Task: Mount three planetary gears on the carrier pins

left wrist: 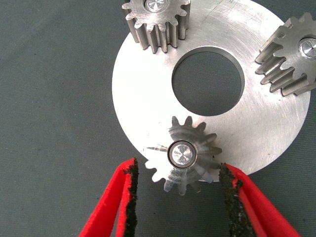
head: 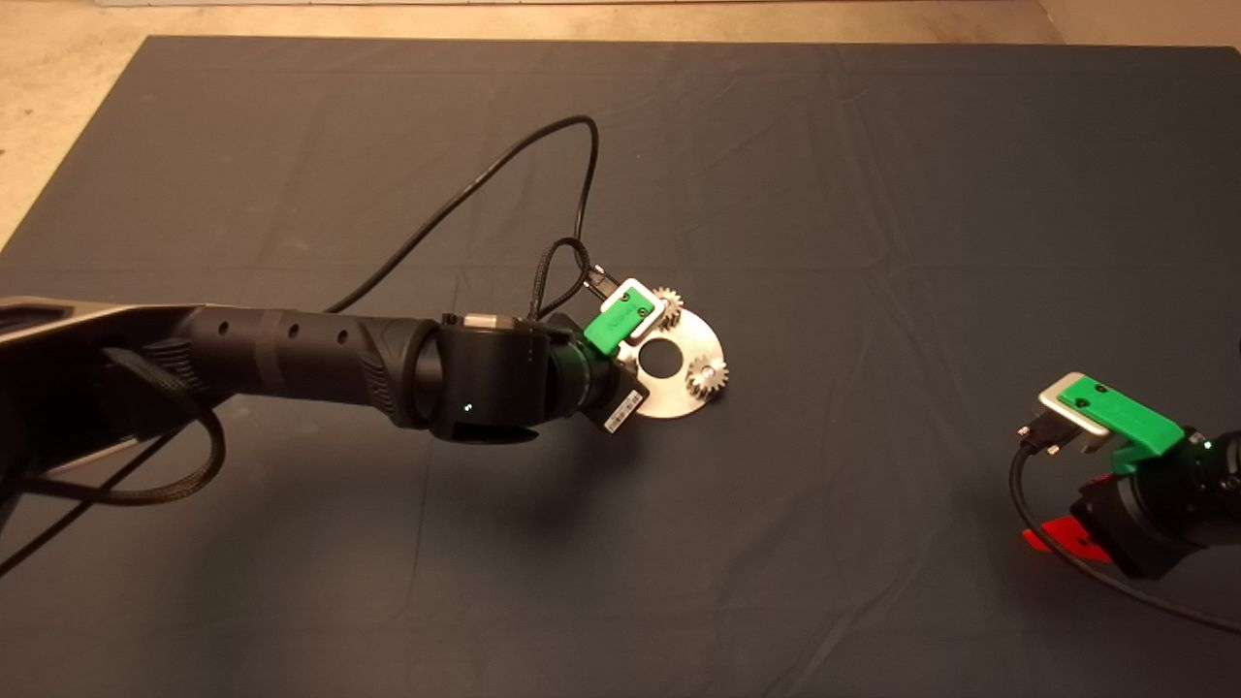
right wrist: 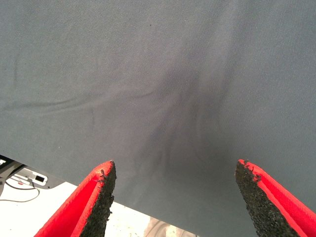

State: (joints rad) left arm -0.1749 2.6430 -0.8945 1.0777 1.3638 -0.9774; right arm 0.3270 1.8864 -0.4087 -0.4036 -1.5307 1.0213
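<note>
Three planetary gears (left wrist: 183, 157) showed on the silver disc (left wrist: 276, 133) in the left wrist view, each with the bright end of a carrier pin (left wrist: 181, 154) showing through its bore, so the installing looked all but done to me. The disc lay flat on the dark mat (head: 873, 194) near the middle of the desk. Two of the gears sat on the far side of the disc's central hole, well apart from each other, and both appeared settled flat on the disc. The third sat at the near rim, overhanging the edge a little, directly between the fingers (left wrist: 129, 197) of the left gripper (left wrist: 180, 195). That gripper stood released: its pads flanked the gear on both sides, very close, but I could not be sure either one touched the teeth, and nothing was clamped. Whether that last gear was seated fully down on its pin or only partway, I could not say from where it showed. From above, the left arm reached in over the disc and hid that gear. The right gripper (head: 1066, 538) waited at the lower right edge of the mat, fingers spread wide over bare cloth, holding nothing. What remained, I judged, was only to confirm the seating and pull the left arm clear.
</note>
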